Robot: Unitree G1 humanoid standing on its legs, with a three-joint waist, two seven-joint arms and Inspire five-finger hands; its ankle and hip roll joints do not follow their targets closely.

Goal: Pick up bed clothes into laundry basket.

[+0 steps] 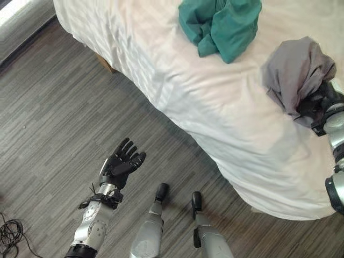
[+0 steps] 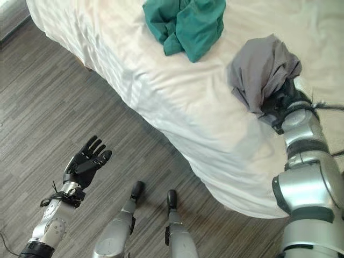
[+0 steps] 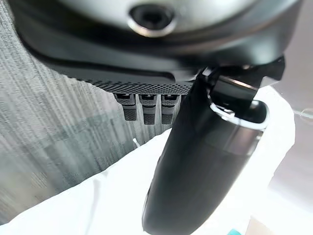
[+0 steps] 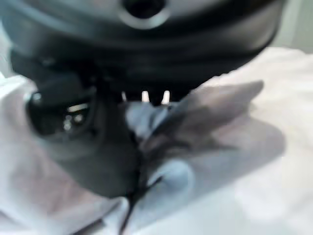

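Note:
A grey garment (image 2: 263, 67) is bunched up near the bed's near right edge, and my right hand (image 2: 280, 103) is open at its lower end. In the right wrist view the thumb (image 4: 93, 142) presses into the grey cloth (image 4: 215, 127). A teal garment (image 1: 220, 24) lies crumpled farther back on the white bed sheet (image 1: 215, 107). My left hand (image 1: 122, 160) hangs open over the floor, well away from the bed and holding nothing. Its straight fingers (image 3: 146, 108) and thumb (image 3: 205, 171) show in the left wrist view.
The bed runs diagonally from the upper left to the right side, its sheet hanging down over the edge (image 1: 252, 177). Grey wood-look floor (image 1: 54, 118) spreads out to the left and in front of it. A pale wall base (image 1: 16, 21) shows at the upper left.

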